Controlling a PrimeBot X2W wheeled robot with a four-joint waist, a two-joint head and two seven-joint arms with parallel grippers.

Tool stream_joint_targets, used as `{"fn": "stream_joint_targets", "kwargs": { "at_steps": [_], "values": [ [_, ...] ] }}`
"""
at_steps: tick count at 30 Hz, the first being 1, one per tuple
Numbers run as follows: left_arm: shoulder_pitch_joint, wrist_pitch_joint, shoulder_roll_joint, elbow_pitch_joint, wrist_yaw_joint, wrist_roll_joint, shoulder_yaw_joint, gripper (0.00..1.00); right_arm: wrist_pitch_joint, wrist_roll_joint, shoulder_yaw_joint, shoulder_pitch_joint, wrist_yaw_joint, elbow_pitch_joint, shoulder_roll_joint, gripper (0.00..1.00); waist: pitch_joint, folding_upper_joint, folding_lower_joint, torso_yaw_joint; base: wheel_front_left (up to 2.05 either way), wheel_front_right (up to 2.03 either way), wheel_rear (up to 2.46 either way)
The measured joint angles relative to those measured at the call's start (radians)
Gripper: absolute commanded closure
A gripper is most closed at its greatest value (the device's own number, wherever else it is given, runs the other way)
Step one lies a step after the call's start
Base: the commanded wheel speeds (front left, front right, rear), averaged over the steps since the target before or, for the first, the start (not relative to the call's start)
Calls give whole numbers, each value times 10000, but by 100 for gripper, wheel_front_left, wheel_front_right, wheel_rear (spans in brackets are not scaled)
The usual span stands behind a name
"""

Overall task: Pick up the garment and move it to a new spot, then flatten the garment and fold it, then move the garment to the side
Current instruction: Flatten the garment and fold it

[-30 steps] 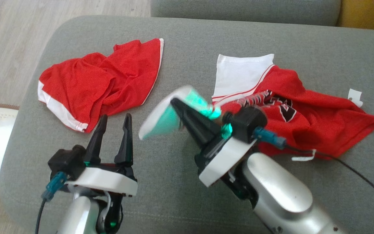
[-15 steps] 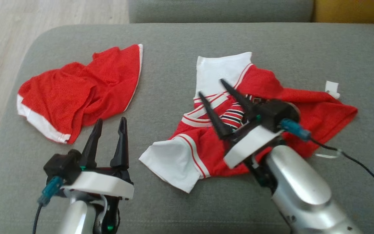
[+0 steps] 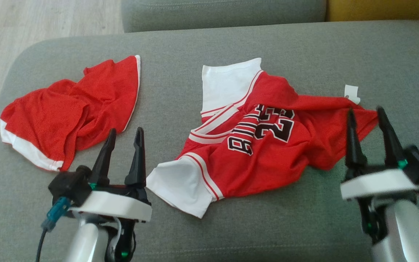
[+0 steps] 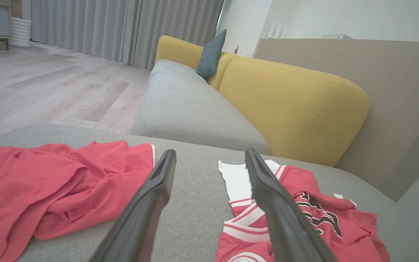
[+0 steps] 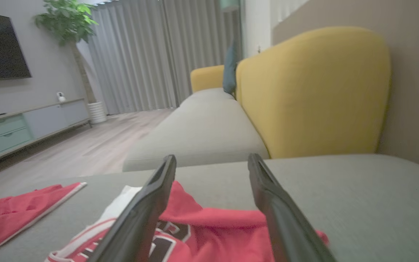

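The garment, a red jersey (image 3: 267,153) with white sleeves and a black "23", lies crumpled in the middle of the grey sofa cushion (image 3: 267,43). It also shows in the left wrist view (image 4: 304,218) and the right wrist view (image 5: 213,229). My right gripper (image 3: 364,110) stands open at the jersey's right edge with nothing between its fingers (image 5: 212,157). Left of the jersey's near white sleeve, my left gripper (image 3: 126,130) hovers open and empty (image 4: 210,153).
A second red garment with white trim (image 3: 67,109) lies bunched at the cushion's left end (image 4: 49,182). A white tag (image 3: 351,94) sticks out behind the jersey. The yellow backrest (image 4: 286,105) rises to the right; wooden floor (image 3: 31,22) lies past the left edge.
My right gripper opened and let go of the jersey's white sleeve, which dropped onto the cushion; the arm then drew back to the lower right. The head camera turned right. The left gripper moved a little to the right.
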Motion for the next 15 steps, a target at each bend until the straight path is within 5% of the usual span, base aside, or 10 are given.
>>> {"fn": "stream_joint_targets", "kwargs": {
  "at_steps": [7, 15],
  "values": [
    [2, 0, 0, -15, -92, 25, -138, 0, -81, 431, -871, 439, 0, 359, 157, 0, 283, 0, 0, -119, 0, 0, 0],
    [-223, 0, -2, 12, -194, 27, -180, 0, 543, 123, -3195, -1113, 0, 2088, 157, 0, 857, 0, 0, 78, 0, 0, 0]
  ]
}}
